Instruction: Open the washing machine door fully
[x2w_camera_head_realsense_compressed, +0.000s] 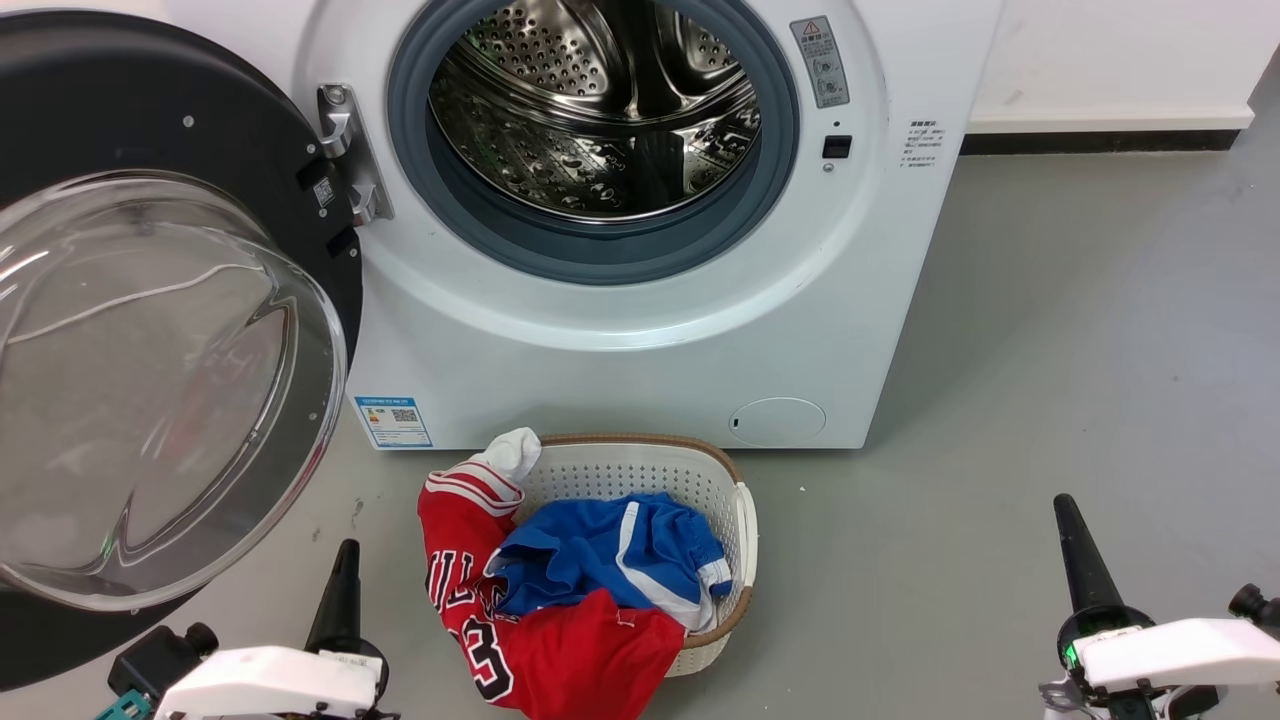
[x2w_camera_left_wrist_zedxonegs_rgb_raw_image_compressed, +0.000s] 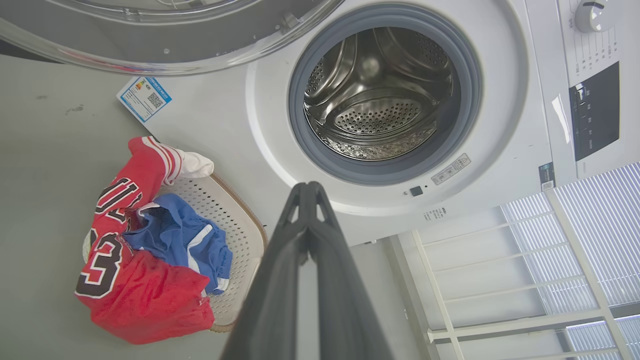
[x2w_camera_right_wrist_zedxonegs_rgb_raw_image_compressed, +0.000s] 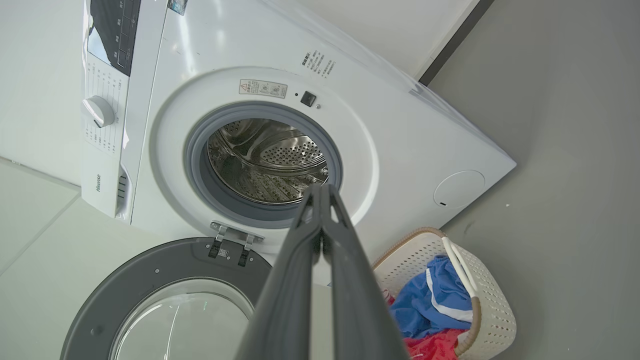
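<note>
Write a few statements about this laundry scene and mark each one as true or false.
1. The washing machine door stands open, on the robot's left of the drum. True.
2. The left gripper grips the door's rim. False: it is shut, touching nothing.
3. The basket holds a red jersey and a blue garment. True.
4. The drum is full of laundry. False: no clothes show inside it.
5. The right gripper is open. False: its fingers are together.

white laundry basket (x2w_camera_head_realsense_compressed: 640, 470) on grey floor (x2w_camera_head_realsense_compressed: 1050, 350) holds blue shorts (x2w_camera_head_realsense_compressed: 600, 550); red jersey (x2w_camera_head_realsense_compressed: 570, 650) drapes over its rim.
</note>
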